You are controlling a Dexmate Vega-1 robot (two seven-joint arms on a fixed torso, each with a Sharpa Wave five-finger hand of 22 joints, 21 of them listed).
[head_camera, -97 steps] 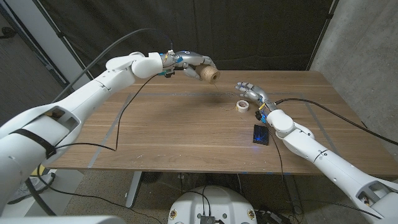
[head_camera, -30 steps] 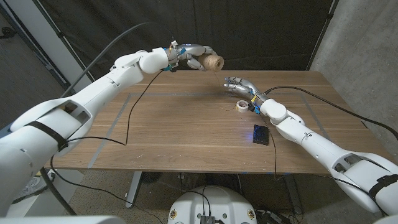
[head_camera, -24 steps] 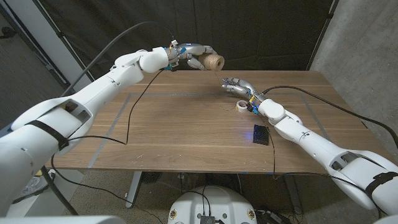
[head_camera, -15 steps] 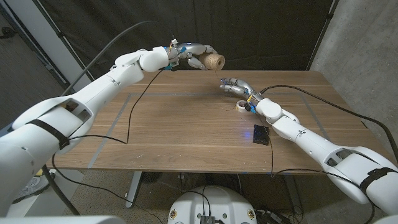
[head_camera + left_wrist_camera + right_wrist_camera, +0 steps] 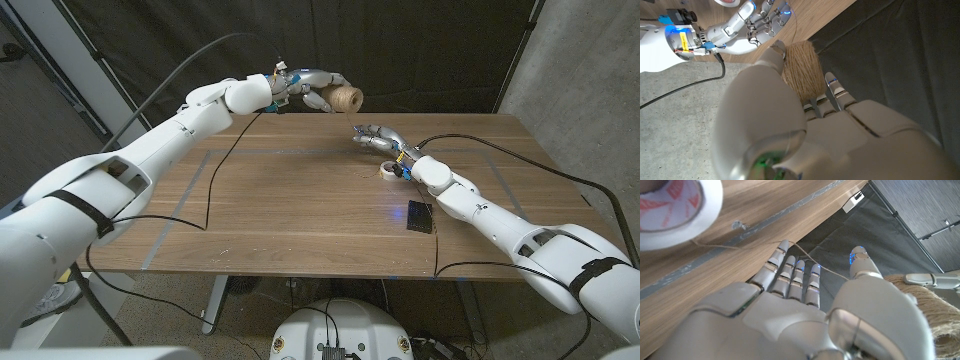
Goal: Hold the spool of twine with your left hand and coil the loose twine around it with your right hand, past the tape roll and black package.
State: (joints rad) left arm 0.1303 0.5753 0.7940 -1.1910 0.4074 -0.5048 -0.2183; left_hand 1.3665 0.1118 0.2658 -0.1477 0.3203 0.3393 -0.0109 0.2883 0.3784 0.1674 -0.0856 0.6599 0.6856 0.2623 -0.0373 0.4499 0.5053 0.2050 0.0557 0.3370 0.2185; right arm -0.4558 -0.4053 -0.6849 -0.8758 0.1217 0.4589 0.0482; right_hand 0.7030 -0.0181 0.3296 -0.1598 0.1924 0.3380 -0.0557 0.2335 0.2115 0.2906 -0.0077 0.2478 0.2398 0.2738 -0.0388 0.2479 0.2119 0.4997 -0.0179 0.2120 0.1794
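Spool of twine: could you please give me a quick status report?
Left hand holds spool aloft at far edge. Right hand below it, twine strand across its fingers. Tape roll, black package beside right arm.

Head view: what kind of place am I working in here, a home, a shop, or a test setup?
Most likely a lab or test cell. A bare wooden table stands before a black curtain and a concrete wall, with only a tape roll and a black package laid out.
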